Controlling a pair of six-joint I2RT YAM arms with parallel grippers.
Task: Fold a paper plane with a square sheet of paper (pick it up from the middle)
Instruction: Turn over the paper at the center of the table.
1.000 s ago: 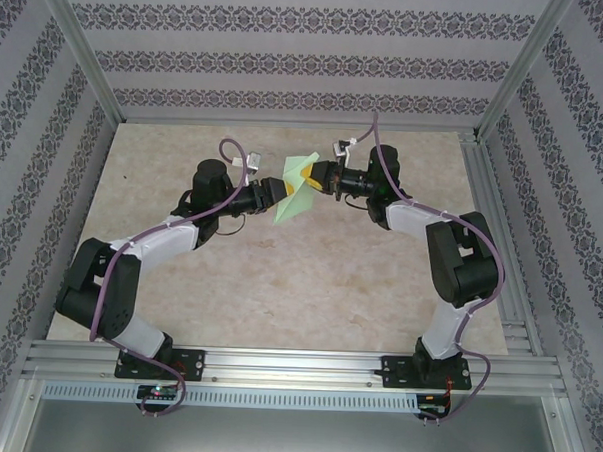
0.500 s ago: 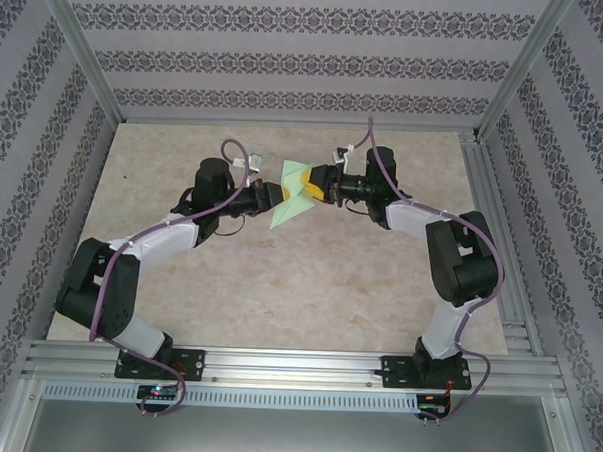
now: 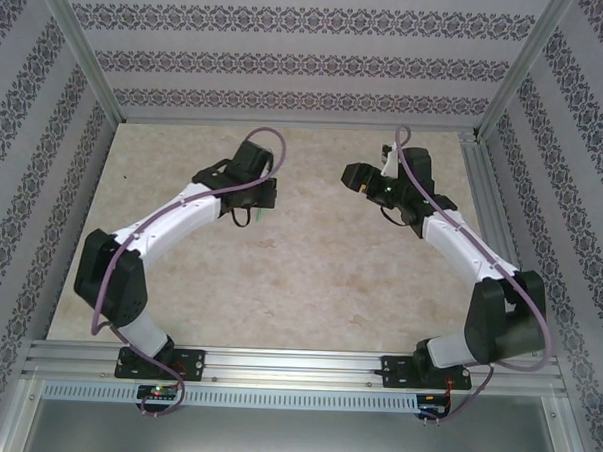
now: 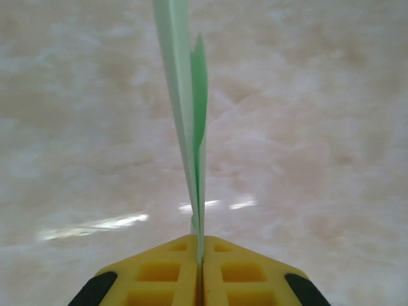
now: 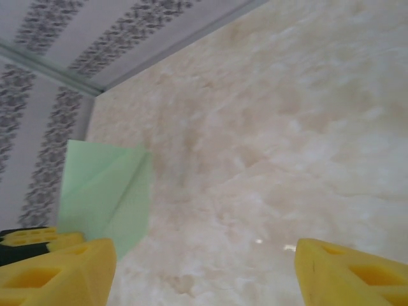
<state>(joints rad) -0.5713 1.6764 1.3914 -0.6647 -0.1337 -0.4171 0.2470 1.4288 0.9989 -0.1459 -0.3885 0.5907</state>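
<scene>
Inside left end effector (image 4: pixel 199 248): folded paper (image 4: pixel 183 95)

Overhead camera: high behind the near edge of my table (image 3: pixel 309 276), looking down across it. Wrist cameras: close above the table, both catching the folded paper (image 4: pixel 185 95).

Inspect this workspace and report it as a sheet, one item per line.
Surface: pale marbled table, no marks seen.
Job's things: folded green paper, held edge-on above the table.
Clutter: nothing seen.
Hands: left hand shut on the paper; right hand open, nothing between its fingers, away from the paper.
Cables: purple cables run along both arms and loop at the wrists.
Surroundings: patterned walls on three sides; metal frame rail at the near edge.
</scene>
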